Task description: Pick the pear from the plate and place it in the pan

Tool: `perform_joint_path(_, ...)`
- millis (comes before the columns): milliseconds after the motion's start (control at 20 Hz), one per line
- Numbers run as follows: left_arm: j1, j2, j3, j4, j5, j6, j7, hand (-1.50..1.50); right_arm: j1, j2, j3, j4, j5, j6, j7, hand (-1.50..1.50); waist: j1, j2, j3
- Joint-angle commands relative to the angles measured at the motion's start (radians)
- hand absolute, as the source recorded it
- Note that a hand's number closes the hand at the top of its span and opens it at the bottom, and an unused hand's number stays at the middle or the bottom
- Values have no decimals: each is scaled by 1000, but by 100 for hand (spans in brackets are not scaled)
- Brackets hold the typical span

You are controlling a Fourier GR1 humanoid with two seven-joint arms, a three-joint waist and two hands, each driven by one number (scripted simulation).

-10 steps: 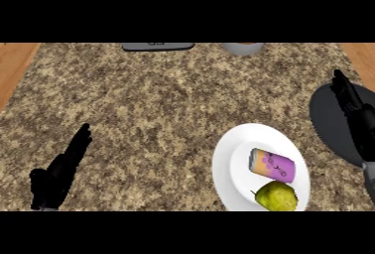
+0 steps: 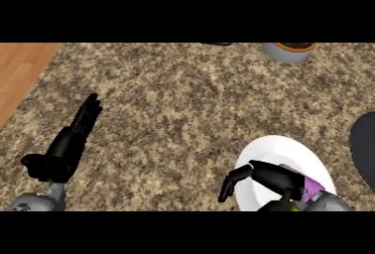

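The white plate [image 2: 273, 149] lies at the lower right of the speckled counter. My right hand [image 2: 273, 177] hangs over its near half, fingers bent downward with nothing seen between them. Only a yellow-green sliver of the pear [image 2: 278, 206] shows at the bottom edge, under my right wrist. A purple item [image 2: 313, 188] on the plate peeks out beside the hand. The dark pan [image 2: 365, 148] is cut off by the right edge, just right of the plate. My left hand [image 2: 67, 144] rests open at the left, fingers pointing up.
A grey pot [image 2: 288, 51] stands at the back right. The counter ends at the far left, where a wooden surface [image 2: 21, 64] shows. Bare speckled counter lies between my two hands.
My right hand has moved from the right edge over the pan to above the plate, hiding most of the pear. The view has shifted. The left hand stays open.
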Motion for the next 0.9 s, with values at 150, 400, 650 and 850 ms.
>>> perform_joint_path(150,-110,-47,28,30,12,47,44,0,-230,-71,53,9,-48,451,-301,-150,-65,-15,-3)
perform_joint_path(400,-176,-45,47,59,19,49,84,0,-452,-103,39,53,-35,635,-384,-150,-64,-15,-5)
perform_joint_path(650,-183,-63,29,87,-4,64,86,0,-650,-102,74,11,21,664,-373,-150,-58,-16,-7)
perform_joint_path(850,-223,-36,76,116,13,56,107,0,-727,-96,104,45,21,683,-413,-150,-83,-18,-8)
